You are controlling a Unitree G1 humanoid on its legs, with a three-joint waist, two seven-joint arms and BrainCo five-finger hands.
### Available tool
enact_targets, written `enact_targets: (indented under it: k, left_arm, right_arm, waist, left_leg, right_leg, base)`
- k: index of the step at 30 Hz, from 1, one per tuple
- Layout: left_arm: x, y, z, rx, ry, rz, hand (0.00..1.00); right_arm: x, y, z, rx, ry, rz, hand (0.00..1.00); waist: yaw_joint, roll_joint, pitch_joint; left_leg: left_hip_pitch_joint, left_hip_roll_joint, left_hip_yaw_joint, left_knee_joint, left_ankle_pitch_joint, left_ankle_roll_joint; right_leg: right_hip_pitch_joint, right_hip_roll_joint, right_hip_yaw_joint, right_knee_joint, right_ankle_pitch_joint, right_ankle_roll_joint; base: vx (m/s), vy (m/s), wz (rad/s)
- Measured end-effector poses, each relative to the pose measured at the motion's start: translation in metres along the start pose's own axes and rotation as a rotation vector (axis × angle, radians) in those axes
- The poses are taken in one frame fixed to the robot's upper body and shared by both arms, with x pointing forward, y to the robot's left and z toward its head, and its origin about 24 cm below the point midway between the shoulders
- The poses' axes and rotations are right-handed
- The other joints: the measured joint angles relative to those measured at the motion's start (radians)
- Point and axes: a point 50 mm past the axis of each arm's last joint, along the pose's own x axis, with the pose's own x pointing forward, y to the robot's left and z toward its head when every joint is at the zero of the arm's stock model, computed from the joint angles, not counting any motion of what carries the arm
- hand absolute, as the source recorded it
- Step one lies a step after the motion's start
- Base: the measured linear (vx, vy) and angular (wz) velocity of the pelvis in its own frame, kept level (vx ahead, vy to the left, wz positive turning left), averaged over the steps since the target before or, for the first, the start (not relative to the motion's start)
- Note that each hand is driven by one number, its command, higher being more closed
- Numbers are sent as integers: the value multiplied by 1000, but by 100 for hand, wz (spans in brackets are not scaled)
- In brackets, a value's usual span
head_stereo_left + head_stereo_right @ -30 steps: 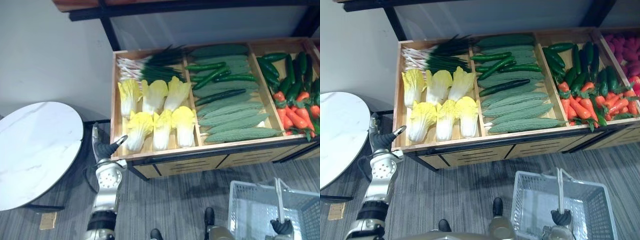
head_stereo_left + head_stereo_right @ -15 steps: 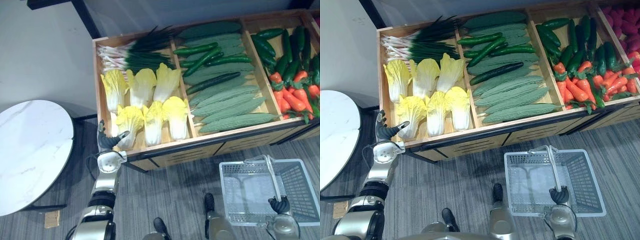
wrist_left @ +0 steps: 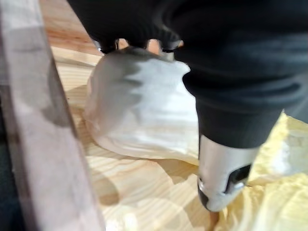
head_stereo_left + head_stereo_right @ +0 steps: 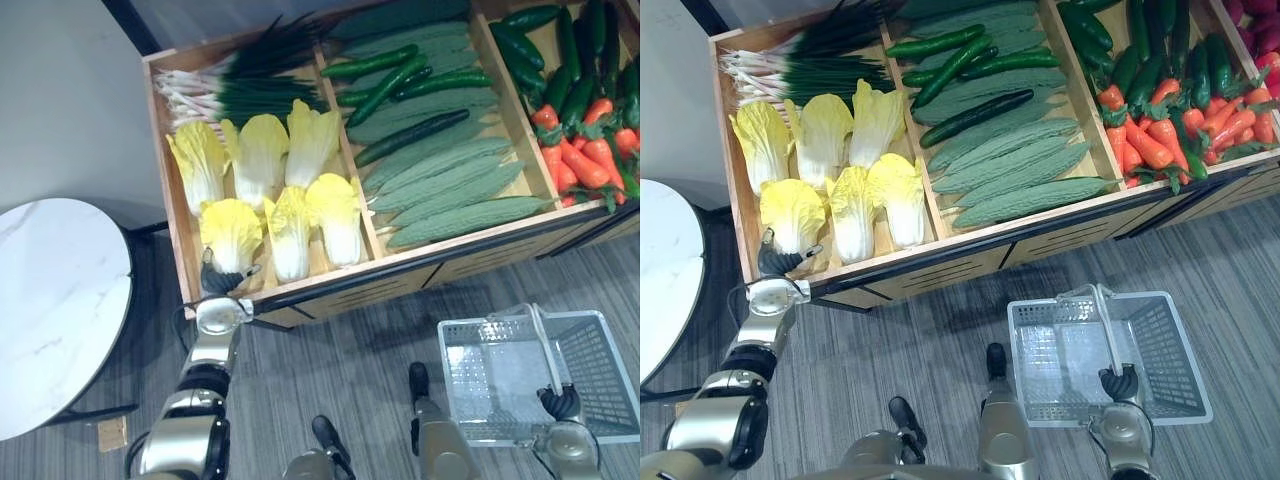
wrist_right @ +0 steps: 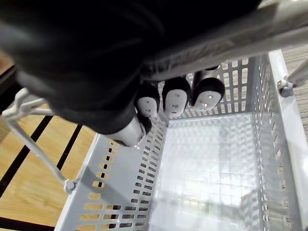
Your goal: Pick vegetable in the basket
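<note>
Our left hand (image 4: 217, 279) is sitting spread, thumb apart, at the stem end of the front-left cabbage (image 4: 232, 226) in the crate (image 4: 162, 150); its long axis is running straight away from us; our right hand (image 4: 560, 402) is clasping the basket handle (image 4: 543, 350), well apart.

You faced a crate (image 4: 160, 130) of pale, matt wood with visible grain. The basket (image 5: 120, 183) was smooth, glossy, perforated grey-white plastic. The round table (image 4: 50, 300) had a polished marble-look top. The floor (image 4: 340, 370) was grey ribbed carpet.
</note>
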Motion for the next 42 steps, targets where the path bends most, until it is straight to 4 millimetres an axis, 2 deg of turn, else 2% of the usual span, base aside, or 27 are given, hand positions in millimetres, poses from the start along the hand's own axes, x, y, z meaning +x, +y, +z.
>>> enact_targets:
  k: [4, 5, 8, 11, 16, 22, 25, 30, 32, 34, 36, 37, 42]
  left_arm:
    - [6, 7, 0, 1, 35, 67, 0]
    - [7, 9, 2, 7, 36, 80, 100]
    - [12, 14, 7, 18, 45, 138, 100]
    - [18, 27, 12, 15, 68, 217, 100]
    - [22, 35, 13, 34, 88, 245, 100]
    - [21, 32, 12, 32, 94, 234, 100]
    - [18, 20, 14, -9, 93, 214, 100]
    - [1, -21, 22, -193, 89, 202, 100]
    - [-7, -25, 27, -253, 74, 231, 100]
    - [-25, -19, 29, -334, 26, 322, 100]
    - [-33, -15, 27, -367, 17, 365, 100]
    - [-41, -12, 25, -390, 13, 401, 100]
    - [-54, -4, 25, -414, -21, 461, 100]
  right_arm:
    - [3, 0, 7, -18, -28, 9, 100]
    - [3, 1, 9, -21, -38, 14, 100]
    - [4, 4, 20, -22, -91, 23, 100]
    - [3, 8, 29, -25, -140, 39, 100]
    - [2, 10, 30, -36, -153, 50, 100]
    - [1, 12, 27, -46, -142, 61, 100]
    - [0, 13, 19, -51, -109, 60, 100]
    - [-5, 18, 2, -11, -21, 27, 100]
    - [-9, 22, -2, 9, 3, 19, 100]
    - [-17, 26, -14, 23, 44, 15, 100]
    - [-22, 27, -22, 25, 67, 14, 100]
    - [-27, 27, -30, 34, 98, 8, 100]
    - [-34, 26, -43, 17, 133, 15, 100]
  waist:
    - [0, -3, 8]
    - [1, -7, 10]
    - [2, -18, 28]
    - [1, -42, 47]
    - [0, -53, 55]
    - [0, -50, 52]
    - [0, -51, 53]
    - [1, -55, 49]
    - [1, -59, 46]
    - [5, -70, 30]
    - [10, -69, 21]
    - [26, -69, 5]
    - [32, -71, -46]
  left_leg:
    - [2, 0, 31, 1, 0, 0]
    - [1, 1, 44, 1, 0, 0]
    - [-3, -3, 71, 2, 0, 0]
    - [-5, -4, 100, 14, -3, 0]
    - [-3, -4, 123, 15, -6, -2]
    - [9, -10, 121, 6, -3, 0]
    - [25, -13, 95, -2, -1, 1]
    - [26, -31, 18, -3, 5, 10]
    - [30, -32, 0, -2, 7, 13]
    - [41, -36, -19, -3, 7, 14]
    - [46, -36, -33, -4, 7, 15]
    - [56, -37, -36, -13, 8, 17]
    - [85, -44, -43, -62, 29, 17]
  right_leg:
    - [-14, 0, 36, -1, 9, 0]
    - [-19, 0, 43, -2, 12, 1]
    - [-26, 3, 73, -28, 41, 1]
    - [-27, 7, 107, -63, 67, 5]
    - [-32, 12, 130, -76, 83, 6]
    - [-20, 6, 120, -76, 85, 8]
    - [6, -1, 95, -76, 84, 8]
    - [51, -34, 24, -79, 82, 10]
    - [66, -39, 4, -78, 82, 10]
    - [88, -42, -14, -77, 69, 13]
    - [100, -43, -18, -77, 63, 16]
    - [108, -42, -19, -77, 62, 15]
    - [133, -44, -36, -77, 58, 18]
  base:
    - [-9, -27, -19]
    - [-30, -16, -24]
    - [-54, -34, -26]
    - [-73, -53, -29]
    - [-39, -40, -15]
    - [12, -5, 3]
    - [30, -1, 20]
    - [12, 9, 41]
    - [-9, -2, 32]
    - [-18, -29, 25]
    - [-23, -32, 14]
    - [-28, -28, 14]
    - [-34, -29, 10]
